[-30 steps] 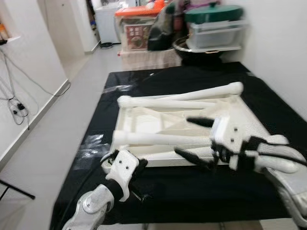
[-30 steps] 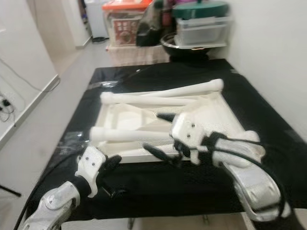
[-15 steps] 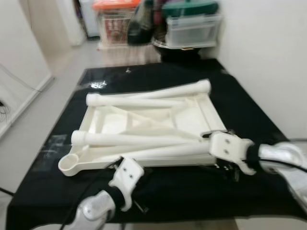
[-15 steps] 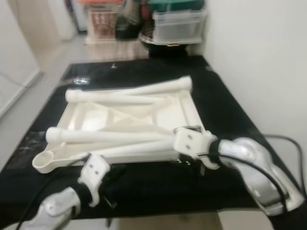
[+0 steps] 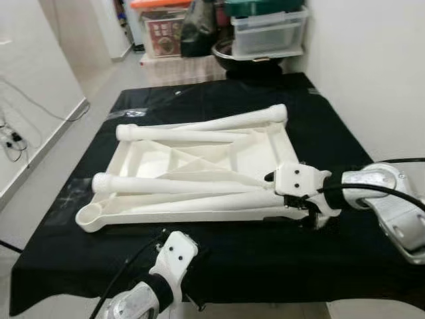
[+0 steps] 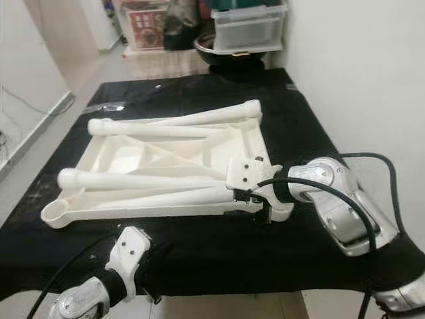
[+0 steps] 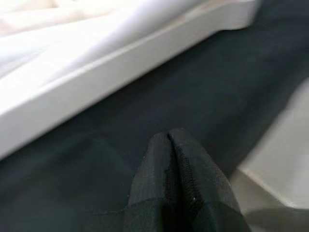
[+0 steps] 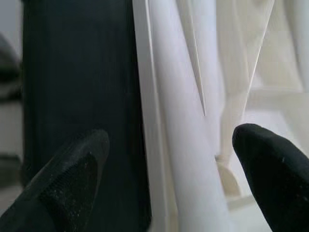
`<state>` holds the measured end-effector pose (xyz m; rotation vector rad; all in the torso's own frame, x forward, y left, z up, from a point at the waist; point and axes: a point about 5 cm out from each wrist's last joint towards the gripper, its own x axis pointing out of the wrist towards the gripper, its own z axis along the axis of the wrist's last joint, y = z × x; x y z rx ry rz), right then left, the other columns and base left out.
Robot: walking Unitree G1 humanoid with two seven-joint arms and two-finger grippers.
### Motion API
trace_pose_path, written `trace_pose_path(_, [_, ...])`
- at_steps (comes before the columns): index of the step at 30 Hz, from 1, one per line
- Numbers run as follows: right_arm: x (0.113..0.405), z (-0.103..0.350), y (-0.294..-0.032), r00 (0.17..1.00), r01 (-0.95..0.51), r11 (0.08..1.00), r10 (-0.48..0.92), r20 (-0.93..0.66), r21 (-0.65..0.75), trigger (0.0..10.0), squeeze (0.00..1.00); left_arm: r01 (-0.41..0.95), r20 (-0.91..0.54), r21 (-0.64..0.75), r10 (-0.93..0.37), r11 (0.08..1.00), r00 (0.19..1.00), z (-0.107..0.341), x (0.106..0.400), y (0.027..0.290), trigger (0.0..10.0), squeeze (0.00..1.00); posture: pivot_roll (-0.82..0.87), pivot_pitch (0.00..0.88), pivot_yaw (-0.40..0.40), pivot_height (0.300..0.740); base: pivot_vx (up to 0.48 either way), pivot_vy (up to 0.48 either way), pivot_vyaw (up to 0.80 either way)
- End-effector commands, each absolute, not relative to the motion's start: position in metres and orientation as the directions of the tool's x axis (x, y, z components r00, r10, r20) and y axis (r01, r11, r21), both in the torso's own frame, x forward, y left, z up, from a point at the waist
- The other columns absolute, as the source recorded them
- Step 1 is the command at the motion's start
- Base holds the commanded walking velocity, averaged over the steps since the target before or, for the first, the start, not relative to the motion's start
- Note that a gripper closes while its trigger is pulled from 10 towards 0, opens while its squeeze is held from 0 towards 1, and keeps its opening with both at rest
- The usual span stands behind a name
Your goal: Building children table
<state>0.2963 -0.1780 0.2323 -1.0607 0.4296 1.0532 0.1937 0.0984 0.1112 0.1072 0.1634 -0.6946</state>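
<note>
Left eye view: an upside-down white plastic tabletop (image 5: 199,166) lies flat in the middle of a black-covered table (image 5: 219,252), its ribbed underside facing up.
Loose legs: four white table legs lie across the tabletop; two cross at the far edge (image 5: 199,129), two run along the near half (image 5: 179,189), their ends meeting near the near right corner.
Corner socket: a round open socket (image 5: 89,218) shows at the tabletop's near left corner.
Right gripper: right gripper (image 5: 307,216) sits at the near right corner of the tabletop, wrist pointing left; in the right wrist view its two black fingers (image 8: 270,174) are spread wide, one on each side of the tabletop's near rim and a leg, not pressed against either.
Left gripper: left gripper (image 7: 176,145) hangs low at the near edge of the table, left of centre, close over the black cover; its fingers are pressed together with nothing between them, and the tabletop's rim lies just beyond them, apart.
Background: beyond the far end of the table stand plastic storage boxes (image 5: 269,30), one with a green lid, and an orange-lidded bin (image 5: 166,26).
Right side: a white wall (image 5: 372,73) runs along the right of the table.
Left side: grey floor (image 5: 66,133) with cables at the wall.
</note>
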Motion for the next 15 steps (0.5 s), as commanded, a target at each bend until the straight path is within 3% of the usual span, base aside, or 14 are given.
trace_pose_path(1, [0.298, 0.228, -0.177, 0.453, -0.873, 0.059, 0.466, -0.761, -0.483, 10.0, 0.00, 0.663, -0.198, 0.033, -0.645, 0.748, 0.738, 0.110, 0.192, 0.098, 10.0, 0.00, -0.12, 0.081, 0.017, 0.740, 0.000, 0.000, 0.00])
trace_pose_path(4, [0.321, 0.241, -0.167, 0.458, -0.878, 0.100, 0.458, -0.762, -0.468, 10.0, 0.00, 0.652, -0.184, 0.028, -0.637, 0.758, 0.749, 0.111, 0.193, 0.096, 10.0, 0.00, -0.13, 0.088, -0.001, 0.740, 0.000, 0.000, 0.00])
trace_pose_path(11, [0.339, 0.241, -0.157, 0.450, -0.888, 0.101, 0.400, -0.798, -0.450, 10.0, 0.00, 0.633, -0.166, 0.022, -0.622, 0.774, 0.765, 0.114, 0.193, 0.093, 10.0, 0.00, -0.13, 0.100, -0.022, 0.740, 0.000, 0.000, 0.00])
trace_pose_path(14, [0.339, 0.238, -0.155, 0.410, -0.907, 0.075, 0.380, -0.829, -0.414, 10.0, 0.00, 0.632, -0.164, 0.019, -0.621, 0.775, 0.766, 0.115, 0.192, 0.092, 10.0, 0.00, -0.13, 0.102, -0.027, 0.740, 0.000, 0.000, 0.00])
trace_pose_path(15, [0.337, 0.235, -0.154, 0.362, -0.928, 0.046, 0.354, -0.862, -0.371, 10.0, 0.00, 0.633, -0.162, 0.015, -0.623, 0.774, 0.765, 0.115, 0.192, 0.092, 10.0, 0.00, -0.13, 0.102, -0.032, 0.740, 0.000, 0.000, 0.00])
